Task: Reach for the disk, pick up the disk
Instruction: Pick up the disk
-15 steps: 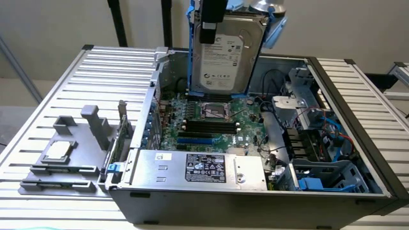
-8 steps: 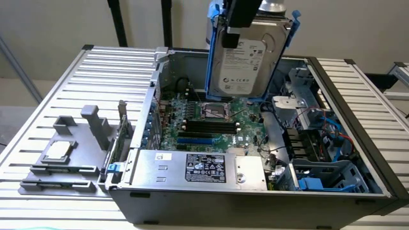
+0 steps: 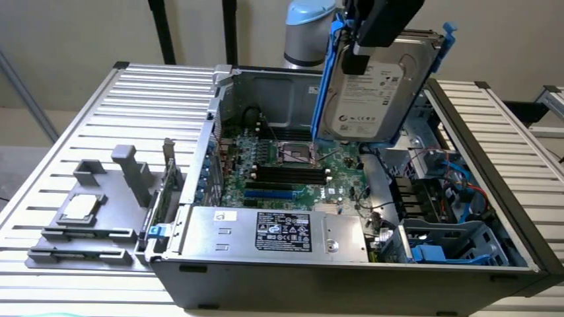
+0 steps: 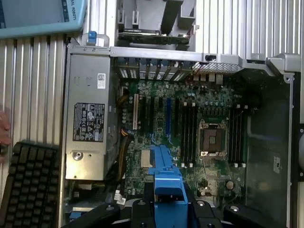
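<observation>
The disk, a grey metal hard drive with a white printed label and blue carrier rails, hangs on edge in the air above the open computer case. My gripper is shut on its upper edge, just under the arm's wrist. In the wrist view a blue rail of the disk sticks out from between the black gripper fingers, with the motherboard far below it.
The case lies open on a slatted metal table. Inside it sit a silver power supply with a black label and a blue drive bay. A grey fixture holds a small silver chip. A keyboard and a hand are beside the case.
</observation>
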You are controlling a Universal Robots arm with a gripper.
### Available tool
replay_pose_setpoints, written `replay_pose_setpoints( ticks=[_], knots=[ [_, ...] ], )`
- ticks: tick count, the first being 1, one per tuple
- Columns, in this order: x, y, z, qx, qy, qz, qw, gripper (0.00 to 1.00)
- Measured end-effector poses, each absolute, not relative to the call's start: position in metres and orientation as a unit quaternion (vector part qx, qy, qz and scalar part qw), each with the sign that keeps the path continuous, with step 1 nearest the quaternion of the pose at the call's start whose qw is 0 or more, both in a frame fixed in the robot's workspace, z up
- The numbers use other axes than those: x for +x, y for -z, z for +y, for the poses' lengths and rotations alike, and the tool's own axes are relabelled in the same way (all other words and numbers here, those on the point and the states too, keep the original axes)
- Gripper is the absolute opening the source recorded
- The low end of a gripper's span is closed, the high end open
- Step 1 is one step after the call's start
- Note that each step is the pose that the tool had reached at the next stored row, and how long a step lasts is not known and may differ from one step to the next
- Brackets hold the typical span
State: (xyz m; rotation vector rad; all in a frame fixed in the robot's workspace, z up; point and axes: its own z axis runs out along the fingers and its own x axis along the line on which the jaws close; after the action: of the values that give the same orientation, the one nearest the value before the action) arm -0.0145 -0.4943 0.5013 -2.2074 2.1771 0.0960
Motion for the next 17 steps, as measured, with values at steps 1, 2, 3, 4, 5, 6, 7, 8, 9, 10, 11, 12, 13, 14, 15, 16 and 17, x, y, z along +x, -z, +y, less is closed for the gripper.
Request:
replay_pose_setpoints(
  ticks=[1,2,3,4,5,6,7,8,9,10,11,12,13,14,15,16,17],
  knots=[
    [-0.010,-0.501,-0.496,-0.711,-0.031,0.702,0.020,0.33],
    [-0.006,-0.501,-0.498,-0.711,-0.031,0.702,0.020,0.33],
    [-0.001,-0.501,-0.500,-0.712,-0.031,0.702,0.020,0.33],
    [0.003,-0.501,-0.502,-0.711,-0.031,0.702,0.020,0.33],
    [0.006,-0.501,-0.504,-0.711,-0.031,0.702,0.020,0.33],
    [0.010,-0.501,-0.507,-0.712,-0.031,0.702,0.020,0.33],
    [0.013,-0.501,-0.510,-0.712,-0.031,0.702,0.020,0.33],
    [0.015,-0.501,-0.512,-0.711,-0.031,0.702,0.020,0.33],
    [0.018,-0.501,-0.515,-0.711,-0.031,0.702,0.020,0.33],
    [0.021,-0.501,-0.518,-0.712,-0.031,0.702,0.020,0.33],
    [0.023,-0.501,-0.521,-0.712,-0.031,0.702,0.020,0.33],
    [0.026,-0.501,-0.523,-0.712,-0.031,0.702,0.020,0.33],
    [0.028,-0.501,-0.526,-0.711,-0.031,0.702,0.020,0.33],
    [0.031,-0.501,-0.529,-0.711,-0.031,0.702,0.020,0.33],
    [0.034,-0.501,-0.531,-0.712,-0.031,0.702,0.020,0.33],
    [0.036,-0.501,-0.534,-0.712,-0.031,0.702,0.020,0.33],
    [0.039,-0.501,-0.537,-0.712,-0.031,0.702,0.020,0.33]
  ],
)
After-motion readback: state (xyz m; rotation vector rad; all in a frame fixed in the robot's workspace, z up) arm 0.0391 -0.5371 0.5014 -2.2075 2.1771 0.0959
